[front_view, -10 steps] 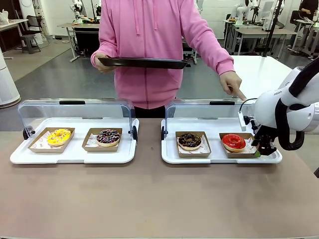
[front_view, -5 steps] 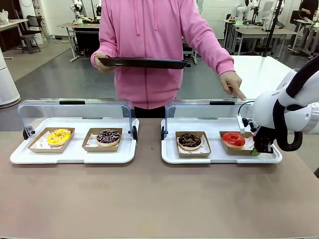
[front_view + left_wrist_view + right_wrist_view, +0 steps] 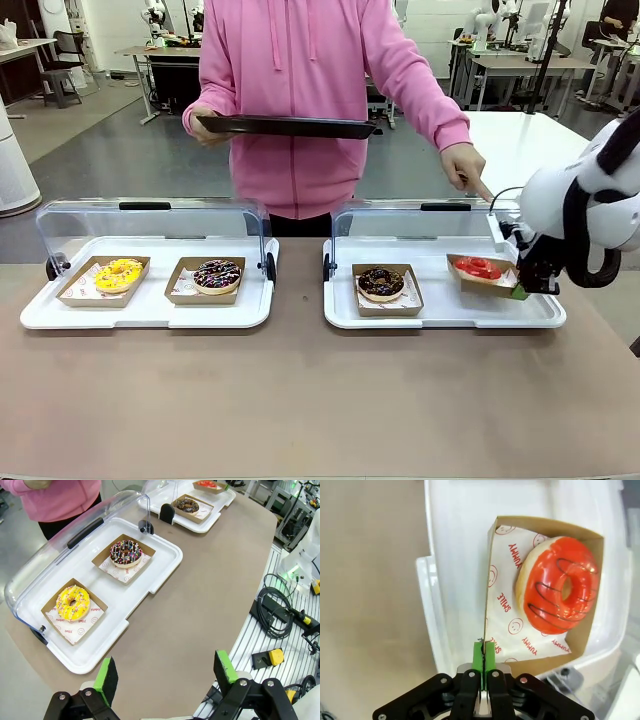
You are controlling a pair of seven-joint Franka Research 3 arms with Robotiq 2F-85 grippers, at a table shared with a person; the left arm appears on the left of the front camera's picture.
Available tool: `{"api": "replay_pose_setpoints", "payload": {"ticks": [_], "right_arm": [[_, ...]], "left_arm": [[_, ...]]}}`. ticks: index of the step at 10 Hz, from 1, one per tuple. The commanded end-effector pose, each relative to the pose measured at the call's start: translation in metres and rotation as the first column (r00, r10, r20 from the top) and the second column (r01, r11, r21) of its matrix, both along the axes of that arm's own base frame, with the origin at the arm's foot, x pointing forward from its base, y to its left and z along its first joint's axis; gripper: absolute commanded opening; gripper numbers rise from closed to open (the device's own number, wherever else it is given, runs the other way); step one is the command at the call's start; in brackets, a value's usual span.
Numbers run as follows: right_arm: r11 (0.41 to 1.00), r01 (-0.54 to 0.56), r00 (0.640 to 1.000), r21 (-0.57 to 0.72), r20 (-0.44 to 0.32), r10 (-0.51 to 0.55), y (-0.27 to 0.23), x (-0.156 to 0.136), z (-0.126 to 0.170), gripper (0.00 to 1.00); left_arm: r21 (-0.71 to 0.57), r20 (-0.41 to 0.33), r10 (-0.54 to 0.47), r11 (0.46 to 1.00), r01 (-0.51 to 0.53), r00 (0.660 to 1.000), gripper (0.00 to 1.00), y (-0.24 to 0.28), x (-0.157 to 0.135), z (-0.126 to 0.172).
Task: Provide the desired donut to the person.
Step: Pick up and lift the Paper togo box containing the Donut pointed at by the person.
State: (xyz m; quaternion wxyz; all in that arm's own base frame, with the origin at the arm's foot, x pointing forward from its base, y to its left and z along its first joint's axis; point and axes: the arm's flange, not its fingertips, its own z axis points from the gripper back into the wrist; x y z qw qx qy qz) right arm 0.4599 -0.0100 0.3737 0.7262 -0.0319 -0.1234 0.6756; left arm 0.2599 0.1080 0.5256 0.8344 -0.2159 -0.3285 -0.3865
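Observation:
The person (image 3: pixel 300 100) in a pink hoodie stands at the far side, holding a dark tray (image 3: pixel 285 126) in one hand and pointing with the other hand (image 3: pixel 468 168) at the right display tray. My right gripper (image 3: pixel 519 290) (image 3: pixel 483 660) is shut on the edge of a brown cardboard tray (image 3: pixel 484 279) (image 3: pixel 490 595) that carries the red-glazed donut (image 3: pixel 478 268) (image 3: pixel 559 584), lifted a little above the white display tray (image 3: pixel 440 312). My left gripper (image 3: pixel 165 672) hangs open above the table with nothing between its fingers.
A chocolate donut (image 3: pixel 381 282) sits in its cardboard tray on the same white tray. The left display tray (image 3: pixel 140 315) holds a yellow donut (image 3: pixel 118 274) and a sprinkled chocolate donut (image 3: pixel 217 275). Both clear lids (image 3: pixel 150 215) stand open at the back. Bare tabletop lies in front.
My right gripper has shut on the edge of the red donut's cardboard tray and raised it off the white tray. The person has held still.

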Motion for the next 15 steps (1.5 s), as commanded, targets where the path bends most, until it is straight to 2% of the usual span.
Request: {"api": "replay_pose_setpoints", "payload": {"ticks": [1, 4, 5, 7, 8, 9, 10, 11, 15], "right_arm": [[0.997, -0.027, 0.999, 0.07, -0.018, 0.028, -0.006, -0.04, 0.039, 0.0], [0.99, -0.126, 0.992, 0.07, -0.009, 0.127, 0.003, -0.113, 0.101, 0.0], [0.994, -0.098, 0.995, 0.037, 0.03, 0.097, 0.007, -0.137, 0.125, 0.0], [0.996, -0.088, 0.99, -0.009, 0.112, 0.089, 0.012, -0.166, 0.157, 0.0], [0.997, -0.061, 0.985, -0.049, 0.157, 0.068, 0.018, -0.173, 0.167, 0.0], [0.996, -0.065, 0.983, -0.064, 0.169, 0.075, 0.025, -0.173, 0.171, 0.0], [0.999, -0.023, 0.992, -0.049, 0.126, 0.029, 0.031, -0.153, 0.168, 0.0], [0.995, -0.092, 0.982, -0.026, 0.165, 0.095, 0.013, -0.174, 0.186, 0.0], [0.995, -0.092, 0.982, -0.026, 0.165, 0.095, 0.013, -0.174, 0.186, 0.0]], "left_arm": [[-0.004, 0.011, -0.019, 1.0, 0.02, 1.0, 1.0, 0.002, 0.0, -0.001], [-0.004, 0.011, -0.019, 1.0, 0.02, 1.0, 1.0, 0.002, 0.0, -0.001], [-0.004, 0.011, -0.019, 1.0, 0.02, 1.0, 1.0, 0.002, 0.0, -0.001], [-0.004, 0.011, -0.019, 1.0, 0.02, 1.0, 1.0, 0.002, 0.0, -0.001], [-0.004, 0.011, -0.019, 1.0, 0.02, 1.0, 1.0, 0.002, 0.0, -0.001], [-0.004, 0.011, -0.019, 1.0, 0.02, 1.0, 1.0, 0.002, 0.0, -0.001], [-0.004, 0.011, -0.019, 1.0, 0.02, 1.0, 1.0, 0.002, 0.0, -0.001], [-0.004, 0.011, -0.019, 1.0, 0.02, 1.0, 1.0, 0.002, 0.0, -0.001], [-0.004, 0.011, -0.019, 1.0, 0.02, 1.0, 1.0, 0.002, 0.0, -0.001]]}}
